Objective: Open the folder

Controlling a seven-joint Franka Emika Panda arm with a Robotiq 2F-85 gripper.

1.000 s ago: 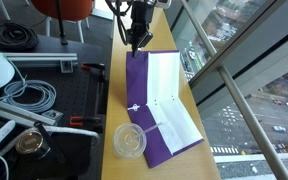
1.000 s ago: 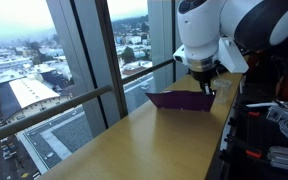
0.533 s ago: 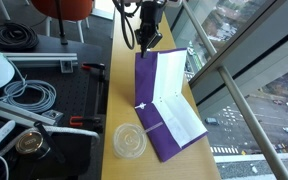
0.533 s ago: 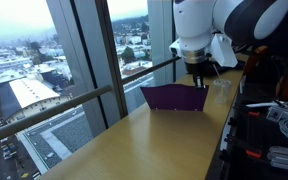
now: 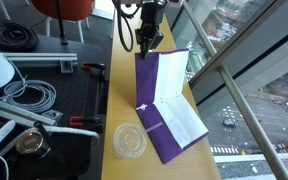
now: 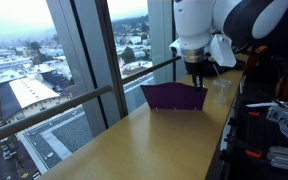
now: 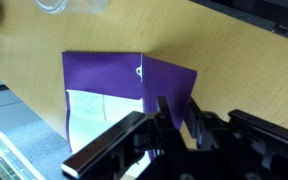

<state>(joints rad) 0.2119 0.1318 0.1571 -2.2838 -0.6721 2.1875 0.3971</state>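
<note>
The purple folder (image 5: 156, 100) lies on the wooden table with a white sheet (image 5: 177, 105) showing inside. Its cover is lifted and stands nearly upright. It also shows in an exterior view (image 6: 172, 96) as an upright purple flap, and in the wrist view (image 7: 114, 80). My gripper (image 5: 144, 47) is opening at the top edge of the lifted cover, which passes between the fingers in the wrist view (image 7: 174, 115).
A clear round cup stands on the table by the folder's near end. Cables and gear (image 5: 24, 95) crowd the black bench beside the table. A glass railing (image 5: 219, 70) runs along the table's other side.
My gripper has moved sideways with the cover edge and shifted it a little. Little has moved in the last half second.
</note>
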